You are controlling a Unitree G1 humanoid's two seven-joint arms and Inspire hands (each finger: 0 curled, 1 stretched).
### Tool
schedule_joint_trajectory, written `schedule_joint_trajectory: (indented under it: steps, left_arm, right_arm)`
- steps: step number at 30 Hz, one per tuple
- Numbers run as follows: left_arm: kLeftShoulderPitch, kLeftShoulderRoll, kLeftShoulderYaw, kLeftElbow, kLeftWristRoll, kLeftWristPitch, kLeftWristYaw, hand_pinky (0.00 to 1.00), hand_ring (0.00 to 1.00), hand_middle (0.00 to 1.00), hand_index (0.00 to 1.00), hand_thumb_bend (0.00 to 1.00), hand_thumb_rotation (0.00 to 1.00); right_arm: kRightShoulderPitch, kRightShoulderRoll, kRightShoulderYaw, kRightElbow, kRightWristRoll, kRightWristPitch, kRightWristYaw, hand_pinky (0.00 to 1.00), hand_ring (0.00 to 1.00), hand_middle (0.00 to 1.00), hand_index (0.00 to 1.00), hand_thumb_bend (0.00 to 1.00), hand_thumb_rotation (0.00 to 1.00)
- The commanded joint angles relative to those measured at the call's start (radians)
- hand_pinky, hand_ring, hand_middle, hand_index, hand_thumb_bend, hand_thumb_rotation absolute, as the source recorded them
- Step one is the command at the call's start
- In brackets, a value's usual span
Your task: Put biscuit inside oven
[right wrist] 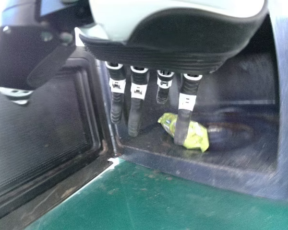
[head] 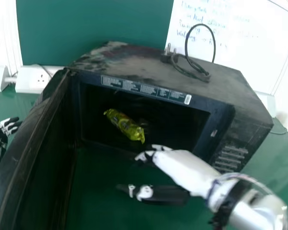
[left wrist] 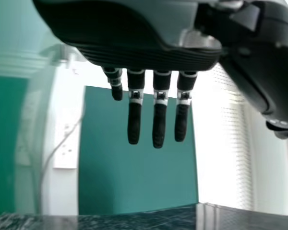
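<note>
Standing on green table (head: 110, 208): black oven (head: 201, 91), whiteboard (head: 249, 52) behind.

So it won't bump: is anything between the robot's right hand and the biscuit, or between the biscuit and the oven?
Nothing visible stands between the right hand and the biscuit packet. The packet already lies inside the oven, whose door is open.

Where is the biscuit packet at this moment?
In the head view, the biscuit packet lies inside the open oven, left of its middle, just beyond the right hand.
</note>
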Motion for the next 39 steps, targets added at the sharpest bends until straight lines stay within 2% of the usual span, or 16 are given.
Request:
schedule_joint_trajectory:
  steps: [1, 4, 5, 6, 8, 10, 11, 13, 15, 17, 20, 25, 28, 31, 36, 39]
  left_arm:
    - [-0.023, 0.01, 0.016, 0.058, 0.045, -0.125, 0.018, 0.56, 0.62, 0.64, 0.65, 0.48, 0.48]
    - [-0.049, 0.019, 0.035, 0.133, 0.106, -0.259, 0.05, 0.54, 0.6, 0.63, 0.64, 0.49, 0.47]
    - [-0.056, 0.02, 0.046, 0.155, 0.14, -0.3, 0.07, 0.53, 0.59, 0.62, 0.63, 0.49, 0.44]
    - [-0.063, 0.022, 0.057, 0.178, 0.174, -0.34, 0.088, 0.52, 0.58, 0.61, 0.62, 0.51, 0.42]
    - [-0.079, 0.028, 0.08, 0.226, 0.241, -0.421, 0.125, 0.51, 0.56, 0.6, 0.61, 0.52, 0.41]
    - [-0.087, 0.036, 0.088, 0.259, 0.284, -0.477, 0.151, 0.51, 0.55, 0.58, 0.6, 0.54, 0.42]
    - [-0.087, 0.041, 0.087, 0.265, 0.301, -0.495, 0.158, 0.5, 0.54, 0.57, 0.59, 0.55, 0.43]
    - [-0.088, 0.044, 0.088, 0.256, 0.343, -0.527, 0.173, 0.45, 0.51, 0.56, 0.58, 0.54, 0.43]
    - [-0.091, 0.041, 0.099, 0.238, 0.396, -0.558, 0.19, 0.43, 0.48, 0.53, 0.57, 0.53, 0.43]
    - [-0.087, 0.037, 0.097, 0.208, 0.432, -0.571, 0.201, 0.42, 0.47, 0.51, 0.56, 0.55, 0.48]
    - [-0.084, 0.026, 0.074, 0.155, 0.451, -0.574, 0.21, 0.36, 0.42, 0.5, 0.53, 0.59, 0.44]
    - [-0.074, 0.038, 0.018, 0.111, 0.447, -0.594, 0.199, 0.32, 0.4, 0.47, 0.51, 0.69, 0.38]
    - [-0.067, 0.048, -0.007, 0.074, 0.448, -0.592, 0.189, 0.31, 0.39, 0.45, 0.49, 0.69, 0.32]
    - [-0.053, 0.052, -0.021, 0.014, 0.469, -0.572, 0.175, 0.3, 0.39, 0.43, 0.46, 0.72, 0.33]
    - [-0.042, 0.064, -0.024, -0.045, 0.529, -0.559, 0.158, 0.28, 0.37, 0.41, 0.43, 0.66, 0.4]
    - [-0.031, 0.083, -0.037, -0.054, 0.543, -0.553, 0.149, 0.28, 0.36, 0.42, 0.43, 0.63, 0.41]
  right_arm:
    - [-0.016, -0.067, -0.078, -0.031, 0.09, 0.021, 0.027, 0.48, 0.61, 0.67, 0.72, 0.92, 0.76]
    - [-0.035, -0.154, -0.17, -0.034, 0.206, 0.038, 0.062, 0.47, 0.6, 0.66, 0.69, 0.93, 0.73]
    - [-0.039, -0.193, -0.202, -0.034, 0.239, 0.027, 0.072, 0.34, 0.45, 0.55, 0.68, 0.94, 0.74]
    - [-0.042, -0.224, -0.233, -0.034, 0.273, 0.023, 0.079, 0.25, 0.35, 0.47, 0.68, 0.95, 0.77]
    - [-0.047, -0.283, -0.289, -0.034, 0.335, 0.046, 0.091, 0.19, 0.28, 0.4, 0.65, 0.96, 0.76]
    - [-0.051, -0.351, -0.335, -0.034, 0.384, 0.085, 0.103, 0.15, 0.23, 0.35, 0.58, 0.96, 0.7]
    - [-0.051, -0.389, -0.352, -0.034, 0.399, 0.101, 0.107, 0.17, 0.26, 0.37, 0.56, 0.96, 0.7]
    - [-0.047, -0.459, -0.38, -0.029, 0.431, 0.123, 0.115, 0.27, 0.37, 0.47, 0.64, 0.98, 0.76]
    - [-0.031, -0.49, -0.422, -0.018, 0.458, 0.136, 0.111, 0.32, 0.42, 0.51, 0.66, 0.99, 0.77]
    - [-0.01, -0.51, -0.477, -0.017, 0.474, 0.179, 0.109, 0.36, 0.46, 0.55, 0.66, 0.99, 0.74]
    - [0.016, -0.531, -0.563, -0.001, 0.507, 0.235, 0.121, 0.39, 0.49, 0.57, 0.64, 0.92, 0.62]
    - [0.059, -0.515, -0.696, 0.066, 0.579, 0.24, 0.123, 0.33, 0.43, 0.53, 0.61, 0.86, 0.58]
    - [0.079, -0.511, -0.757, 0.135, 0.645, 0.224, 0.134, 0.31, 0.41, 0.52, 0.61, 0.81, 0.53]
    - [0.095, -0.531, -0.791, 0.244, 0.73, 0.234, 0.155, 0.29, 0.4, 0.51, 0.59, 0.78, 0.43]
    - [0.11, -0.546, -0.802, 0.464, 0.84, 0.201, 0.171, 0.33, 0.42, 0.55, 0.6, 0.81, 0.44]
    - [0.127, -0.56, -0.803, 0.54, 0.868, 0.209, 0.156, 0.39, 0.46, 0.56, 0.61, 0.82, 0.37]
